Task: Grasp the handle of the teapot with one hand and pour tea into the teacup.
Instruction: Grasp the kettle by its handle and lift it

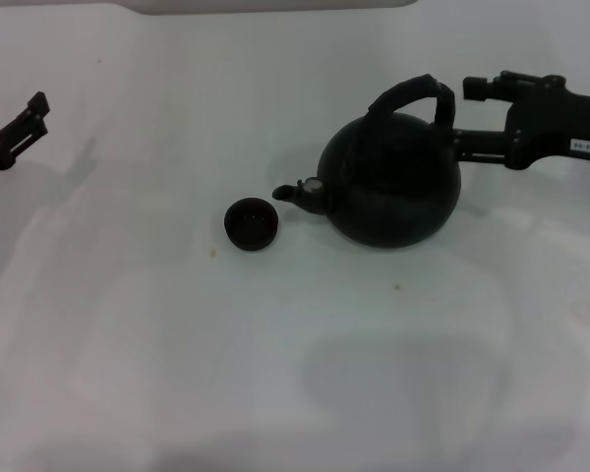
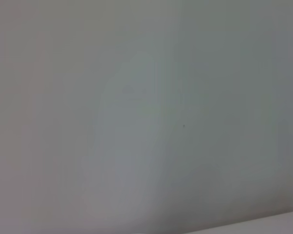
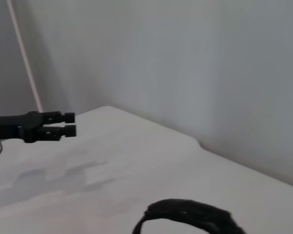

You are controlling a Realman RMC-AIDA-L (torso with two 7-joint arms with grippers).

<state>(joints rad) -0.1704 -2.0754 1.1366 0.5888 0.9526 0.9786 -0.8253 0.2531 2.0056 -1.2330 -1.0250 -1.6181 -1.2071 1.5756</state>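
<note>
The round black teapot point(image 1: 393, 187) stands right of centre in the head view, its spout point(image 1: 303, 193) pointing left toward the small black teacup point(image 1: 250, 223) on the table. Its ribbed arched handle point(image 1: 413, 94) rises over the top; part of it also shows low in the right wrist view as a handle point(image 3: 185, 214). My right gripper point(image 1: 463, 116) is open just right of the handle, fingers pointing at it, holding nothing. My left gripper point(image 1: 25, 120) hangs open at the far left, away from both objects.
A white table point(image 1: 275, 374) carries only the teapot and cup. A pale wall and the table's far edge point(image 3: 151, 124) lie behind. The left gripper point(image 3: 63, 125) shows far off in the right wrist view. The left wrist view holds only a blank pale surface.
</note>
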